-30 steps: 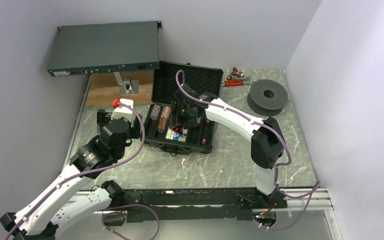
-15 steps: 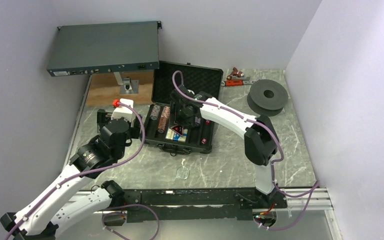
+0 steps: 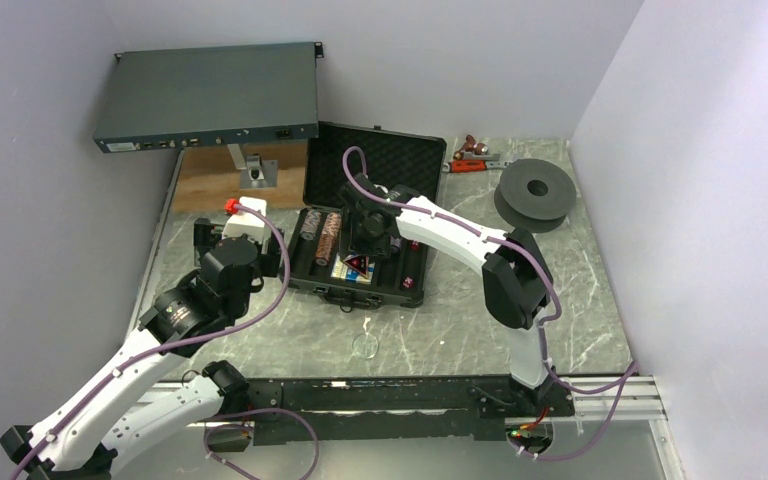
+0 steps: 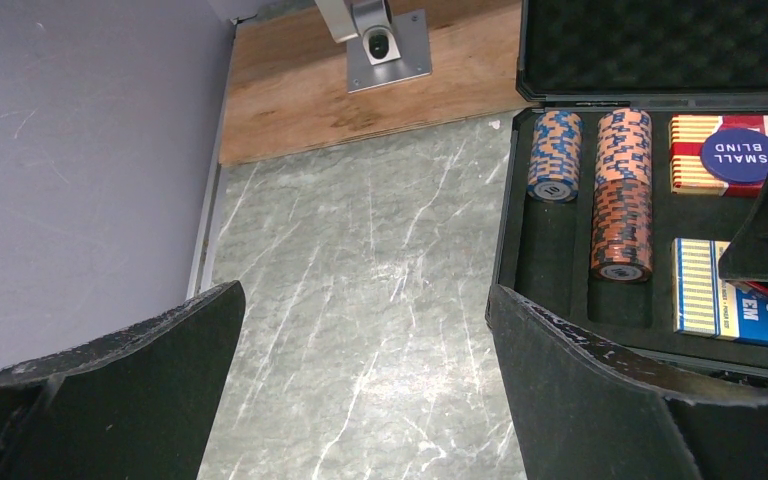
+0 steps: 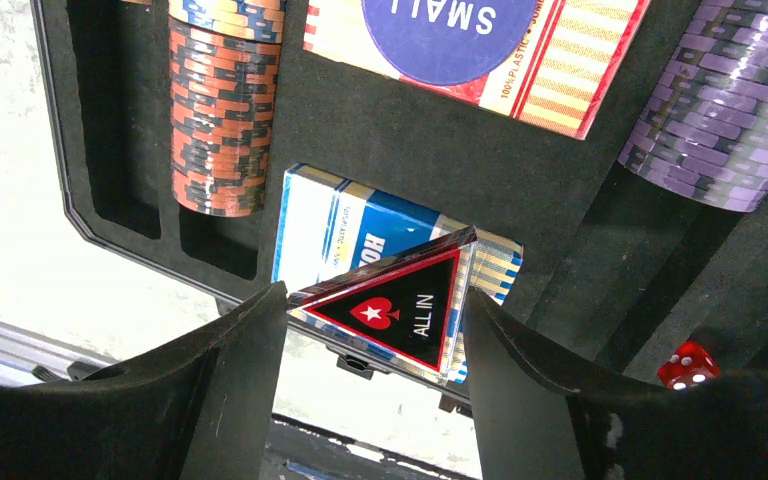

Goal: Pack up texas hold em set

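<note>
Left gripper [image 4: 363, 300]: jaws spread wide, empty, over bare table [image 4: 360, 260] left of case [image 4: 505, 250].
Right gripper [image 5: 370, 305]: part-open, clamped on triangular marker [image 5: 405, 303] reading "ALL IN", over blue card deck [image 5: 330, 225] at case front; contact with deck unclear.
Red die [image 5: 688, 364] in slot to right.
Farther back: orange chips [image 5: 222, 120], purple chips [image 5: 720, 110], red deck [image 5: 570, 70] under blue disc [image 5: 450, 30] marked "SMALL BLIND".
Case lid open.

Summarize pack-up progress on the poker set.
Done: chips, decks and a die sit in the case foam. In hand: right hand grips the ALL IN marker over the blue deck; left hand is open beside the case. Left: seat the marker, close the lid, which stands open.
</note>
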Tool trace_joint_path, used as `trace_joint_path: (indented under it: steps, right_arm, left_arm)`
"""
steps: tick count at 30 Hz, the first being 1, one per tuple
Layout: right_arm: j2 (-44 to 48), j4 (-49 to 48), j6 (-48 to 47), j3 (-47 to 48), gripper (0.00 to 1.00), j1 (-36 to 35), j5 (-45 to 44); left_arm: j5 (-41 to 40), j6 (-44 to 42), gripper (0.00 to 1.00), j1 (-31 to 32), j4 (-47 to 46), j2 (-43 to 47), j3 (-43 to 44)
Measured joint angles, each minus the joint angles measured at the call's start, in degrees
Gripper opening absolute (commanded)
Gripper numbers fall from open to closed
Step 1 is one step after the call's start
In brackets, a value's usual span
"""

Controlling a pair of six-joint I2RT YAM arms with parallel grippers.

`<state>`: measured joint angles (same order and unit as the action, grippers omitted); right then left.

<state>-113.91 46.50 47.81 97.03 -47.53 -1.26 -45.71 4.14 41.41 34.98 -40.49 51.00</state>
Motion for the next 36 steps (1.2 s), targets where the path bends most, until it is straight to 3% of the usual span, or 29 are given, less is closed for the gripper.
trace_joint_path:
  steps: [5, 7, 14, 18, 21, 22, 24, 27, 36]
  right_arm:
    - [0.0, -0.1, 0.0, 0.0, 0.0, 0.0, 0.2]
    - [0.0, -0.9, 0.0, -0.5, 0.05, 0.0, 0.3]
    - [2.0, -5.3, 1.4, -4.8, 0.4, 0.0, 0.3]
    - [2.2, -6.1, 1.9, -5.2, 0.53, 0.0, 0.6]
    - [2.3, -7.1, 2.0, -5.6, 0.69, 0.0, 1.6]
    - [2.4, -7.6, 2.0, -5.9, 0.79, 0.0, 1.8]
    - [2.6, -8.1, 2.4, -6.2, 0.82, 0.0, 2.0]
    - [3.3, -8.9, 2.4, -6.3, 0.99, -0.1, 2.4]
    - [4.7, -8.9, 1.3, -6.3, 1.0, -0.2, 2.4]
  left_arm:
    - [0.2, 0.0, 1.0, -0.1, 0.0, 0.0, 0.0]
    - [0.4, 0.0, 1.0, -0.1, 0.0, 0.0, 0.0]
    - [0.6, 0.0, 1.0, -0.3, 0.0, 0.0, 0.0]
    - [0.9, 0.0, 1.0, -0.3, 0.0, 0.2, 0.0]
    - [0.8, 0.0, 1.0, -0.3, 0.0, 0.3, 0.0]
    - [0.8, 0.0, 1.0, -0.3, 0.0, 0.3, 0.0]
    - [0.8, 0.0, 1.0, -0.3, 0.0, 0.2, 0.0]
    - [0.9, 0.0, 1.0, -0.3, 0.0, 0.2, 0.0]
    - [0.9, 0.0, 1.0, -0.5, 0.0, 0.2, 0.0]
